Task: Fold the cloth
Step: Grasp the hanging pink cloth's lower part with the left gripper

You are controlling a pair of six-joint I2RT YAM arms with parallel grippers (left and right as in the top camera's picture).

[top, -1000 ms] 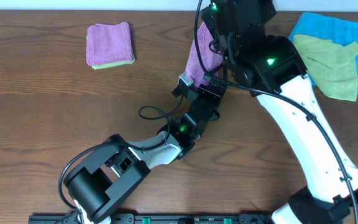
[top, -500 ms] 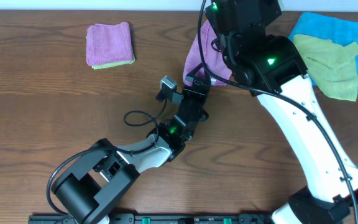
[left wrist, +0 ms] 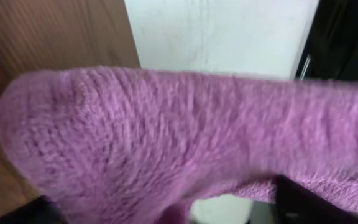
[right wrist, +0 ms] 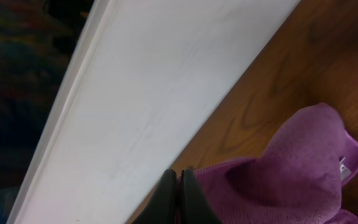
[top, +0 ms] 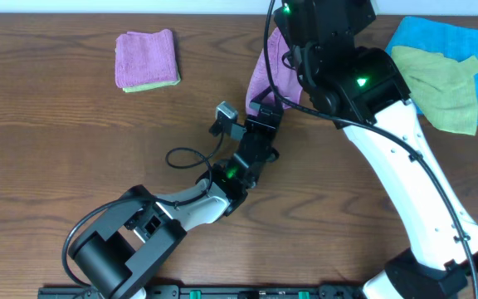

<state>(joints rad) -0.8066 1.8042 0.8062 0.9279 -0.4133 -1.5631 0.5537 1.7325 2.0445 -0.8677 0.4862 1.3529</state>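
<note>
The purple-magenta cloth (top: 265, 73) hangs lifted off the table near the back edge, between my two arms. My right gripper (right wrist: 179, 186) is shut on its upper edge; in the overhead view the arm's own body hides those fingers. The cloth (right wrist: 291, 174) sags below them in a fold, with a small white tag at its right side. My left gripper (top: 261, 106) is at the cloth's lower end. In the left wrist view the cloth (left wrist: 166, 137) fills the frame, draped across the jaws and hiding most of the fingers; it is not gripped yet.
A folded purple cloth on a yellow-green one (top: 146, 58) lies at the back left. A bright blue cloth (top: 438, 33) with a crumpled yellow-green cloth (top: 442, 87) on it lies at the back right. A white wall (right wrist: 166, 81) runs along the table's back edge.
My left wrist has swung to the left, and the cloth's lower part has spread out to the right. The right arm has barely moved. Nothing differs over the last half second.
</note>
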